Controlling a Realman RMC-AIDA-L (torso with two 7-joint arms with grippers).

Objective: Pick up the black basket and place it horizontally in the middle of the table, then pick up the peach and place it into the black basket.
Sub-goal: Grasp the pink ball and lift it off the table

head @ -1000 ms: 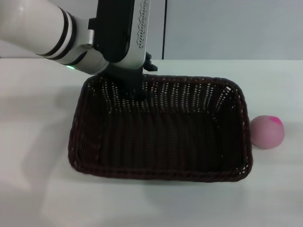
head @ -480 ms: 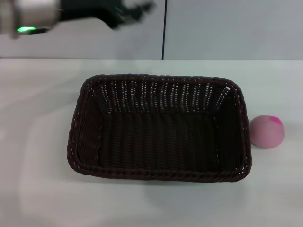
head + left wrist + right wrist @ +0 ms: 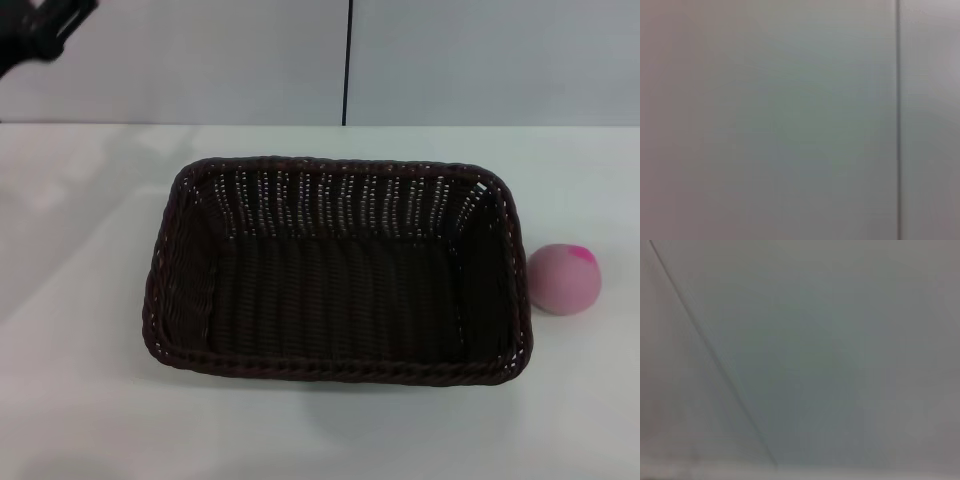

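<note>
Your left gripper (image 3: 40, 28) was high up in the far left corner of the head view, well away from everything on the table. Only a dark bit of it showed, so you could not tell if its jaws were open or closed, and nothing could be seen in them. Your right gripper did not show in the head view at all. Both wrist views showed only a plain grey wall.

Going out from there, the black basket (image 3: 335, 270) lay flat near the middle of the table (image 3: 80, 400). Its long side ran from left to right across the table. It was empty inside.

The peach (image 3: 564, 279) sat on the table just beside the basket's right short end. It looked close to the rim, maybe touching.

So the basket step looked done, and the peach was the next thing to pick up. The peach was on your right side, far from your left gripper. Your right arm was probably the nearer one for it. From the peach, the basket was just a short way to the left.
</note>
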